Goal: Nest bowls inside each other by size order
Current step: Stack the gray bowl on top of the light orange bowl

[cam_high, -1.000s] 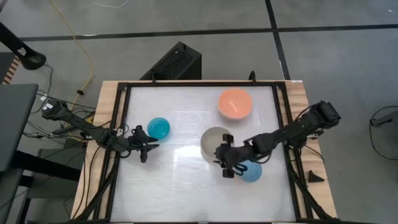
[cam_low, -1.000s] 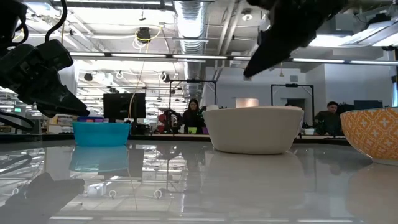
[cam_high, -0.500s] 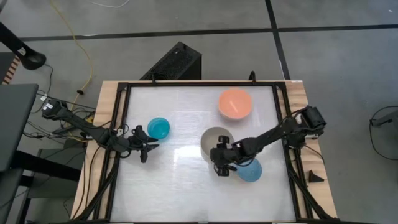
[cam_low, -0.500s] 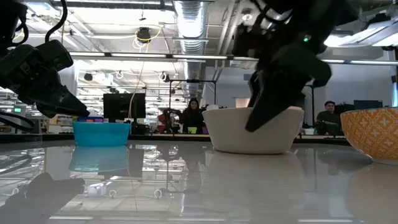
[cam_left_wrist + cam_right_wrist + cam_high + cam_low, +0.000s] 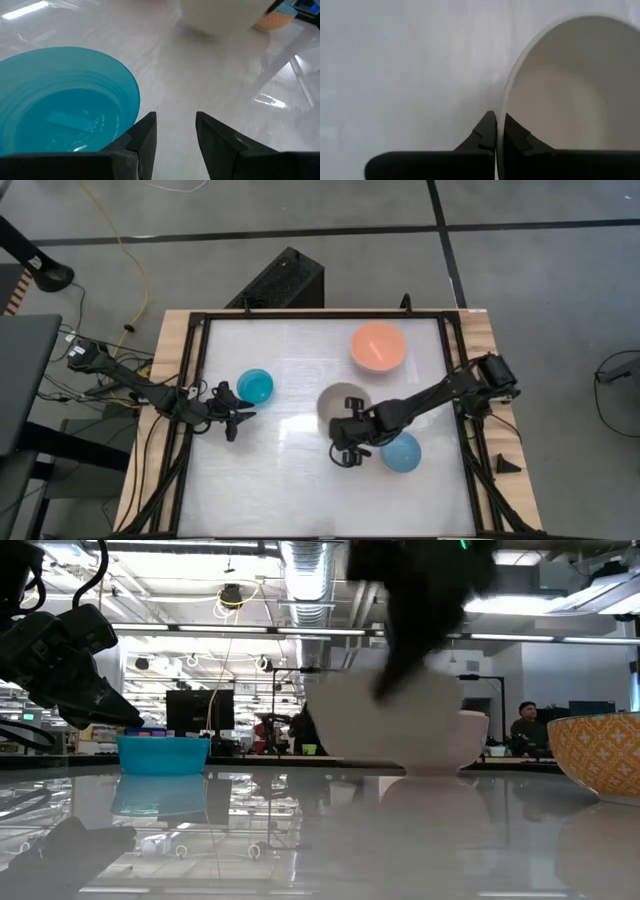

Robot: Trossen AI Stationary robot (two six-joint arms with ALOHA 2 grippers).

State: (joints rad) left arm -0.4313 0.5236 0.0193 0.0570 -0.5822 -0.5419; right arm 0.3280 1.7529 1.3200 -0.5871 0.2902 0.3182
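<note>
The grey-beige bowl [image 5: 343, 404] sits mid-table, and my right gripper [image 5: 346, 438] is shut on its near rim. In the low view this bowl [image 5: 400, 725] is blurred and looks tilted. The light blue bowl [image 5: 400, 452] rests on its base just right of that gripper. The salmon-orange bowl [image 5: 378, 346] stands at the far right. The teal bowl [image 5: 255, 386] stands at the left, with my left gripper [image 5: 175, 135] open and empty right beside it. My right gripper pinches the grey-beige bowl's rim [image 5: 503, 111] on the side toward the table's near edge, one finger inside the bowl and one outside. The fingers [image 5: 489, 131] come from above, pointing down. I cannot tell whether the bowl is clear of the table.
A black frame [image 5: 320, 314] borders the glossy white table top. Open table lies between the teal bowl and the grey-beige one, and along the near edge. People and desks show in the room beyond the table in the low view.
My right gripper has come down, moved a little toward the table's left edge, and shut on the grey-beige bowl's near rim. The bowl has shifted slightly toward the left and far edges. The left arm and the other bowls have kept still.
</note>
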